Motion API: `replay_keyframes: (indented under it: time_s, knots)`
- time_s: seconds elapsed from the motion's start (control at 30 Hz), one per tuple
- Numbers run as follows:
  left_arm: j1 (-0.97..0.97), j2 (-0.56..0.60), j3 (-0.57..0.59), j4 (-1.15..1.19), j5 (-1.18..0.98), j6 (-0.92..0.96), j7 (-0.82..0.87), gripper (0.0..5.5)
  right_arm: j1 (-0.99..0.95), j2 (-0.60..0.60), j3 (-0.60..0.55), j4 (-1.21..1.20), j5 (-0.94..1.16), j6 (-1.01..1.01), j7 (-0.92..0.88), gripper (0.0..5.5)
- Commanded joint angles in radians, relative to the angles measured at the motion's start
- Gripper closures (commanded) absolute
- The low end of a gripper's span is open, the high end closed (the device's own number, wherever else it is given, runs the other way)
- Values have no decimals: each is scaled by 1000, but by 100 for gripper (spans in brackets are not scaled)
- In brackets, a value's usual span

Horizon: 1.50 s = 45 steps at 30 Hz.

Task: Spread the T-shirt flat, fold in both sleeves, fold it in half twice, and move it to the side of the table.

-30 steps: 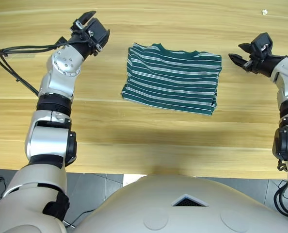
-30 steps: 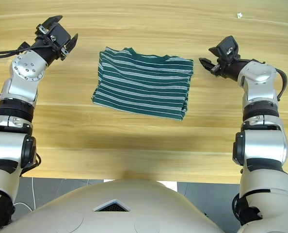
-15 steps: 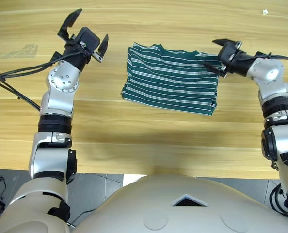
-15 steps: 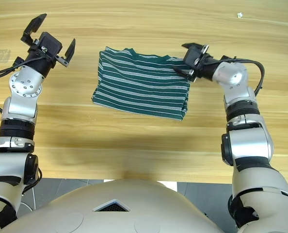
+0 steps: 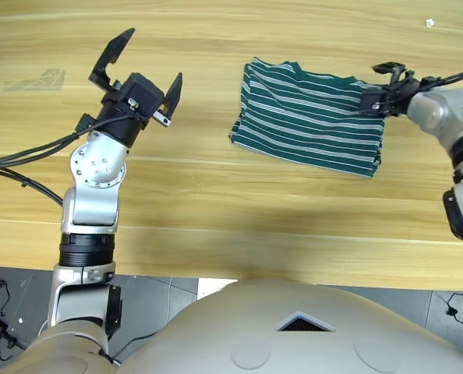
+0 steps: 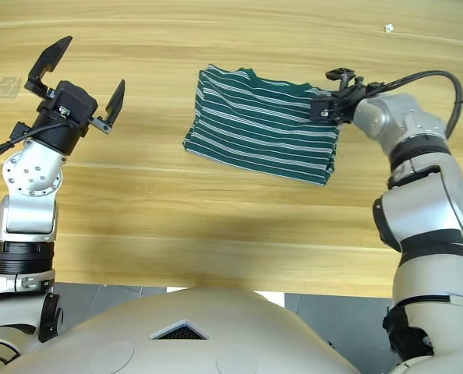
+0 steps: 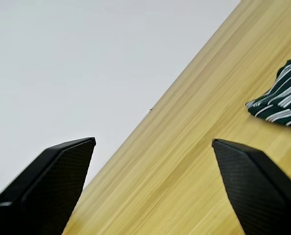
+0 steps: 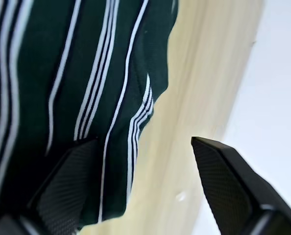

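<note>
The folded green T-shirt [image 5: 309, 117] with white stripes lies right of the table's middle. My right gripper [image 5: 381, 86] is at the shirt's far right corner; in the right wrist view the right gripper [image 8: 144, 141] is open, one finger lying over the striped T-shirt [image 8: 62, 73] and the other over bare wood. My left gripper [image 5: 150, 58] is raised over the left part of the table, open and holding nothing, well apart from the shirt. The left wrist view has the left gripper [image 7: 153, 142] spread wide, with a corner of the T-shirt [image 7: 280, 105] far off.
The wooden table [image 5: 216, 202] is bare in front of and to the left of the shirt. A small white speck [image 5: 429, 22] lies at the far right. Black cables [image 5: 21, 156] trail from my left arm over the table's left edge.
The T-shirt has slid to the right along with my right gripper at its corner. My left arm has drawn back toward the near side, still open.
</note>
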Motion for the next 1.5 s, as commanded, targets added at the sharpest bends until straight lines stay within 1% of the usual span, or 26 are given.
replay_keyframes:
  time_s: [0.03, 0.07, 0.1, 0.17, 0.27, 0.43, 0.6, 0.7, 0.87, 1.07, 1.27, 1.5]
  knots:
    - [72, 14, 57, -71, -4, 36, 6, 109, 265, -137, -25, -330, 324, -92, 646, 198]
    - [82, 14, 66, -79, -6, 38, 8, 109, 324, -184, -18, -478, 413, -63, 735, 198]
    - [89, 13, 71, -81, -6, 38, 11, 109, 373, -227, -10, -625, 490, -19, 787, 198]
    - [93, 0, 66, -85, -6, 40, 14, 109, 441, -275, -15, -828, 590, 45, 830, 198]
    - [106, -39, 37, -108, -2, 48, 22, 109, 501, -239, -39, -943, 606, 47, 772, 198]
    - [139, -68, 12, -151, 6, 56, 21, 109, 562, -155, -106, -1024, 531, 22, 603, 198]
    - [163, -124, -35, -176, -9, 72, 20, 109, 590, -73, -120, -1000, 394, -19, 426, 198]
    - [169, -144, -56, -167, 0, 70, 25, 109, 611, -45, -120, -980, 368, -37, 372, 198]
    - [140, -157, -72, -134, 9, 69, 24, 109, 616, -7, -94, -988, 360, -53, 364, 198]
    - [141, -160, -90, -117, 20, 56, 28, 109, 656, 22, -57, -1069, 378, -50, 395, 198]
    - [141, -155, -113, -105, 40, 47, 27, 109, 652, 35, -98, -1099, 368, -49, 342, 198]
    - [124, -144, -110, -80, 70, 21, 48, 109, 647, 81, -154, -1246, 436, -4, 318, 198]
